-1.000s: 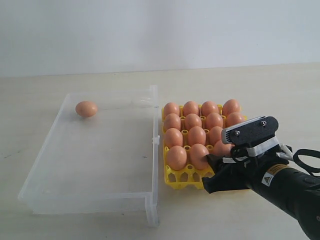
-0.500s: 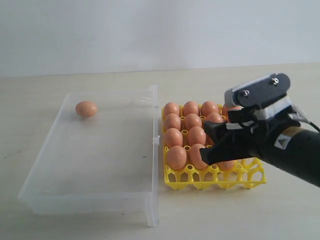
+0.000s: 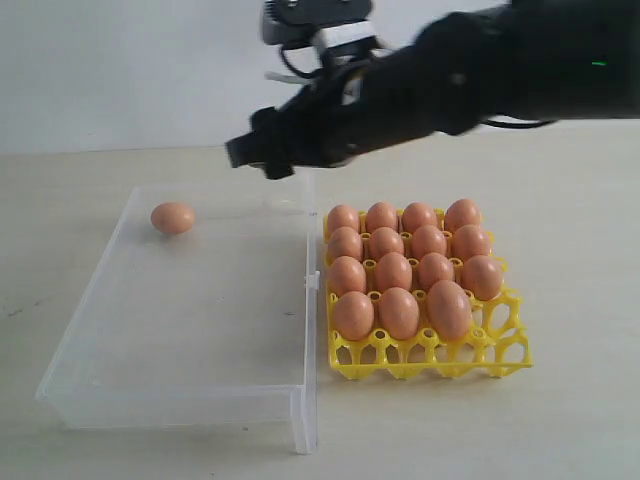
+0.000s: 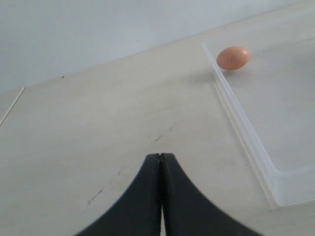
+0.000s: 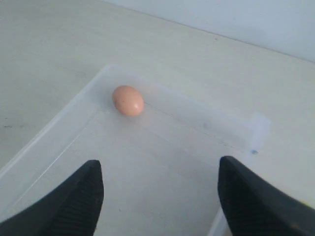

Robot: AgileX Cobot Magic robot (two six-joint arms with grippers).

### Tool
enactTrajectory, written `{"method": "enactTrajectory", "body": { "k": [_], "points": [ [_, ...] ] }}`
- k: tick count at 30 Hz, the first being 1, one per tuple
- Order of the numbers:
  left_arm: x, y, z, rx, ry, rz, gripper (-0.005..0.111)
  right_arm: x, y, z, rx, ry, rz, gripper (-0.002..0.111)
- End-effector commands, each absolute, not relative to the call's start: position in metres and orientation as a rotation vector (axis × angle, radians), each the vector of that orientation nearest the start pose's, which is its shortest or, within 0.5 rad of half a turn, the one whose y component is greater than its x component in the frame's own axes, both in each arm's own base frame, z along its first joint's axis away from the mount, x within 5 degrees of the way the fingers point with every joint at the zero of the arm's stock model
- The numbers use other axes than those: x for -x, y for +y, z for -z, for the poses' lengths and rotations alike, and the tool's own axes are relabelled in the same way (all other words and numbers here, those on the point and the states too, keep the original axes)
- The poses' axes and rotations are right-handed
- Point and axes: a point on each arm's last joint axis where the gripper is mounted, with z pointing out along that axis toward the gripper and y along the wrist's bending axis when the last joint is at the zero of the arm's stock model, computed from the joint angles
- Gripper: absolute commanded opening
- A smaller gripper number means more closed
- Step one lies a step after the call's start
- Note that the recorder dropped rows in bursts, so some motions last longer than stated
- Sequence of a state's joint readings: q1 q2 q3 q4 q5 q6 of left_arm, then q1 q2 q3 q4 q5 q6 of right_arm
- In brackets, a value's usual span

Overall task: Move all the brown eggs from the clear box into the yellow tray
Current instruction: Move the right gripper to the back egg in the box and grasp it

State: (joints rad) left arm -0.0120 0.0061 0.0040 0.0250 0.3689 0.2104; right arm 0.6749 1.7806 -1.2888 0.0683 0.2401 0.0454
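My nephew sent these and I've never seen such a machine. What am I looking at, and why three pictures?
It is a robot with two arms, each ending in a gripper. One picture comes from a camera off the arms; the other two from cameras on the wrists. On the table lie a clear box holding one brown egg and a yellow tray nearly full of eggs. The right gripper hangs open above the box, holding nothing. The left gripper is shut and empty, over the table beside the box.

Smooth, faintly speckled brown eggs (image 3: 400, 312); yellow tray (image 3: 340, 362) of glossy plastic; clear box (image 3: 170, 408) of see-through plastic (walls cloudy); matt table (image 3: 560, 190).
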Motion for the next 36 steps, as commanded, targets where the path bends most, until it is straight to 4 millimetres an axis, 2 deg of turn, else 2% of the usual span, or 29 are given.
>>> {"method": "enactTrajectory", "body": {
  "k": [1, 2, 3, 5, 8, 10, 14, 21, 27, 36],
  "points": [
    [-0.053, 0.0, -0.18, -0.214, 1.837, -0.16, 0.0, -0.351, 0.312, -0.227, 0.821, 2.233, -0.342, 0.065],
    [-0.053, 0.0, -0.18, -0.214, 1.837, -0.16, 0.0, -0.357, 0.323, -0.227, 0.873, 2.219, -0.298, 0.065],
    [-0.053, 0.0, -0.18, -0.214, 1.837, -0.16, 0.0, -0.363, 0.332, -0.213, 0.948, 2.239, -0.22, 0.065],
    [-0.053, 0.0, -0.18, -0.214, 1.837, -0.16, 0.0, -0.373, 0.349, -0.205, 1.07, 2.185, -0.063, 0.065],
    [-0.053, 0.0, -0.18, -0.214, 1.837, -0.16, 0.0, -0.379, 0.372, -0.19, 1.216, 2.091, 0.068, 0.065],
    [-0.053, 0.0, -0.18, -0.214, 1.837, -0.16, 0.0, -0.38, 0.385, -0.182, 1.261, 2.053, 0.06, 0.065],
    [-0.053, 0.0, -0.18, -0.214, 1.837, -0.16, 0.0, -0.386, 0.404, -0.162, 1.232, 2.012, -0.03, 0.065],
    [-0.053, 0.0, -0.18, -0.217, 1.837, -0.158, 0.0, -0.4, 0.409, -0.14, 1.286, 1.952, 0.01, 0.065],
    [-0.053, 0.0, -0.181, -0.226, 1.833, -0.151, 0.0, -0.413, 0.406, -0.131, 1.25, 1.927, -0.011, 0.065],
    [-0.053, 0.0, -0.181, -0.226, 1.833, -0.151, 0.0, -0.417, 0.408, -0.117, 1.216, 1.918, -0.073, 0.065]
  ]
}}
